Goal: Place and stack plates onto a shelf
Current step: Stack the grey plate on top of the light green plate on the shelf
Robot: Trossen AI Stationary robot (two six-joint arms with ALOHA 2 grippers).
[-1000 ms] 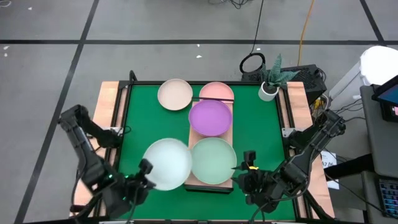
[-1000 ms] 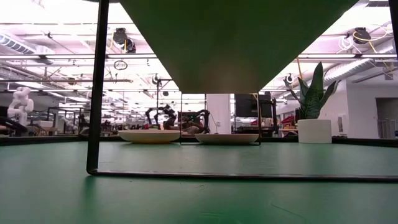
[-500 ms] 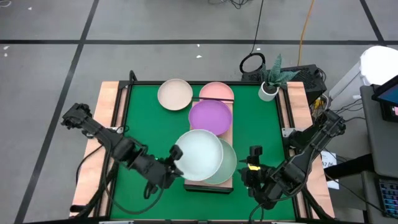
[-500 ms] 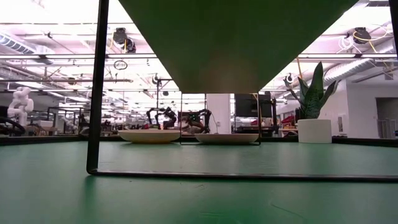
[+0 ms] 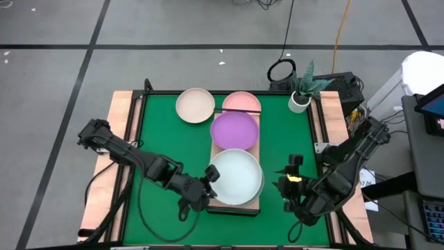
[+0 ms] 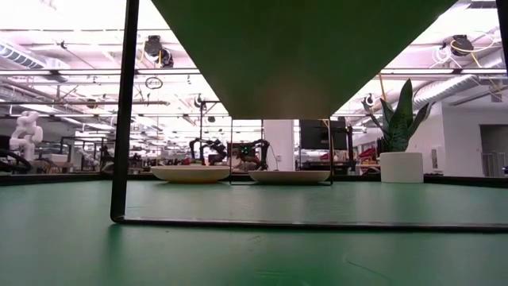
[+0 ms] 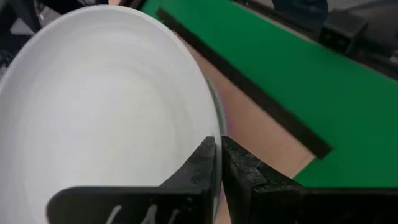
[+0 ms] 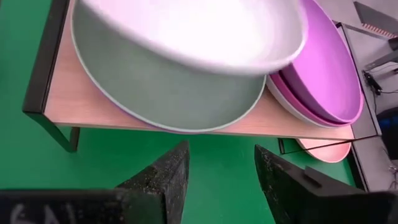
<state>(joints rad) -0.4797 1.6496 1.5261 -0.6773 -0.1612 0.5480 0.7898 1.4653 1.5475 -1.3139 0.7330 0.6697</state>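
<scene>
My left gripper (image 5: 203, 194) is shut on a pale blue-white plate (image 5: 236, 176), which it holds over a mint green plate (image 8: 168, 90) at the near end of the light-wood shelf (image 5: 254, 149). A purple plate (image 5: 234, 130) tops a stack further back on the shelf. A pale pink plate (image 5: 241, 102) lies on the table under the shelf's far end, and a cream plate (image 5: 195, 105) lies on the green mat beside it. My right gripper (image 5: 291, 182) is open and empty, right of the shelf's near end. Its fingers also show in the right wrist view (image 8: 214, 180). My left gripper pinches the pale plate's rim (image 7: 214, 127) on its near-left side, one finger (image 7: 202, 165) on the inner face and one (image 7: 239, 171) on the outer. The fingers come slanting from the table's near left. The plate sits tilted just above the mint green plate.
The shelf stands on thin black legs (image 6: 125, 111); its underside (image 6: 302, 48) fills the top of the low view. A potted plant (image 5: 302, 90) stands at the table's far right corner. Wooden side strips (image 5: 122, 114) flank the green mat.
My left gripper has carried the pale blue-white plate from the mat left of the shelf toward the table's right, and the plate now covers the mint green plate on the shelf's near end. My right gripper has drawn back a little toward the table's right edge.
</scene>
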